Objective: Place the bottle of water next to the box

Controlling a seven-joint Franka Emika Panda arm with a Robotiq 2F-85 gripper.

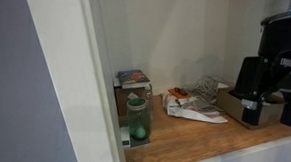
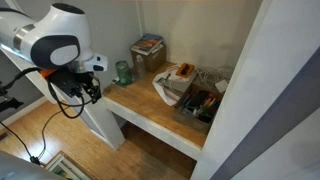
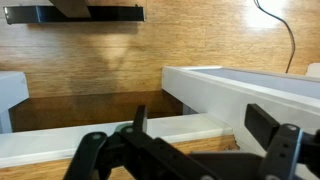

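Low in the wrist view the gripper (image 3: pixel 185 162) stands spread wide and empty, off the left end of the wooden counter (image 2: pixel 140 100). Coming in, it could clip the counter's white edge or the green jar (image 1: pixel 136 119), which holds a green ball. The bottle of water (image 1: pixel 207 89), only a faint clear shape right of centre, might tip against the crumpled packet (image 1: pixel 189 106). Just beyond it, the cardboard box (image 1: pixel 228 99) holds dark items I cannot identify.

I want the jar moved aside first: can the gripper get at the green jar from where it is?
Probably yes. The gripper hangs open off the end of the desk, and the green jar stands nearest that end with nothing between them; the printed carton sits beyond it.
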